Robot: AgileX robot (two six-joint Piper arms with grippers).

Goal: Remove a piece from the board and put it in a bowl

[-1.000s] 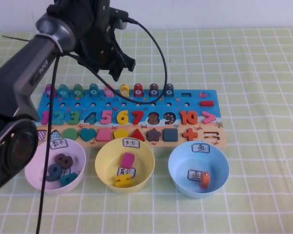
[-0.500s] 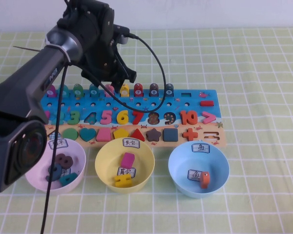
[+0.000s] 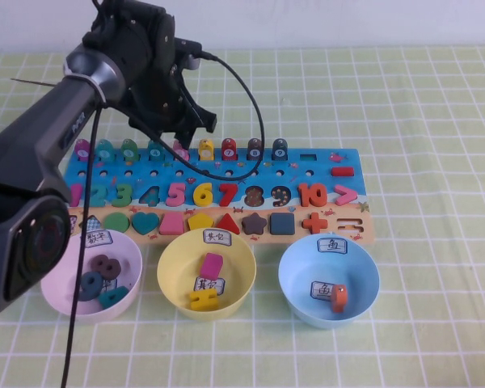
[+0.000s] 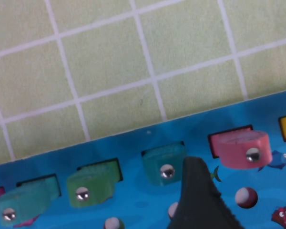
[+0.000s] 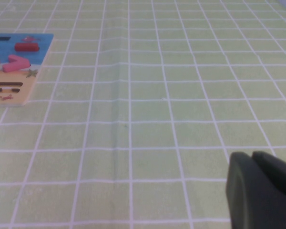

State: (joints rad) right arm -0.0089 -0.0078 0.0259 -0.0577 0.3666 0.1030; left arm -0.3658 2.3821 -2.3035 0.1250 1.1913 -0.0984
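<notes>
A: Near edge first?
B: Three bowls in a row. Lilac bowl w/ dark numerals, yellow bowl w/ a pink block and a yellow piece, blue bowl w/ a white label and an orange bit inside.

A: Behind them?
B: Board, long, blue w/ a tan strip on the near side. Shapes on the strip, numerals mid-row, pegs along the far edge.

A: And the peg?
B: Peg is pink, arch-topped, pale round spot, seated in its slot in the far row between a teal peg and a yellow one. Looks slightly tilted, partly hidden by the arm.

A: Left gripper?
B: Left gripper sits right over the peg at the board's far edge. Fingers look spread, holding nothing, but the high view doesn't settle it cleanly.

A: Wrist cam add anything?
B: Yes. It shows the peg close up, w/ a metal dot on its face, free of the one dark fingertip that shows. That tip is nearer the teal peg. High view can't show that gap.

A: Right gripper?
B: Right gripper only shows in its own cam, low over bare cloth, well apart from the board's end. Its two fingers sit pressed together, nothing between.
</notes>
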